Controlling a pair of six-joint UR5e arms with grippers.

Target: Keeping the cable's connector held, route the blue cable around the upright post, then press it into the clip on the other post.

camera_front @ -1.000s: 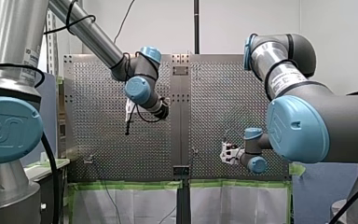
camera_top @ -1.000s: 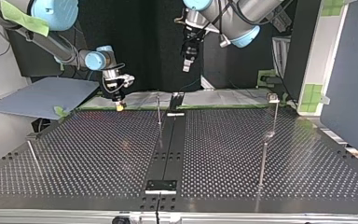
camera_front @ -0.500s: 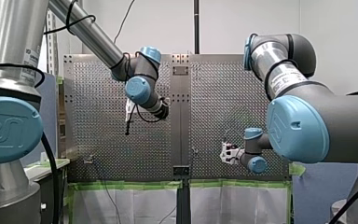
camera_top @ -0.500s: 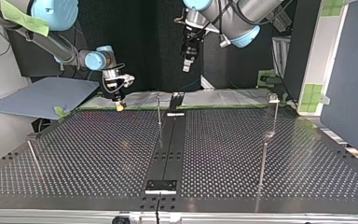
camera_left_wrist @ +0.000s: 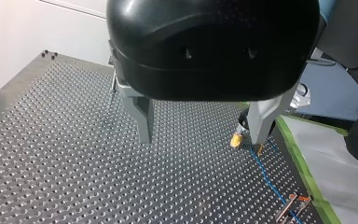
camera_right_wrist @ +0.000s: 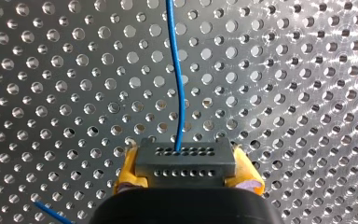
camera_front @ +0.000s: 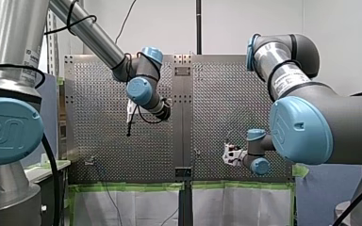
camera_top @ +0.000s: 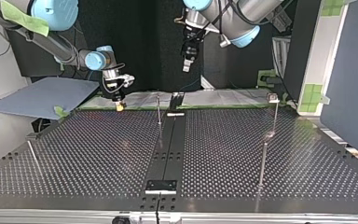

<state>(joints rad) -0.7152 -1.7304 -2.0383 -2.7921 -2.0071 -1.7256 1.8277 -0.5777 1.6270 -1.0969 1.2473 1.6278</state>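
In the right wrist view my right gripper (camera_right_wrist: 186, 171) is shut with yellow pads (camera_right_wrist: 129, 169) on the dark grey connector (camera_right_wrist: 185, 157). The blue cable (camera_right_wrist: 179, 79) runs from the connector straight ahead over the perforated plate. This gripper (camera_top: 118, 105) sits low at the board's lower edge, at the top view's left. My left gripper (camera_left_wrist: 200, 137) hangs open and empty well out in front of the upright board. Its wrist view shows the blue cable (camera_left_wrist: 270, 182) trailing from the right gripper's yellow pads (camera_left_wrist: 235, 140) to a small clip (camera_left_wrist: 291, 207).
Thin posts stick out from the upright perforated board (camera_top: 98, 154): one near the middle (camera_top: 159, 109), one with a clip on top (camera_top: 274, 99), one nearer (camera_top: 263, 161), one leaning at the left (camera_top: 33, 157). A dark centre rail (camera_top: 168, 144) divides the plates.
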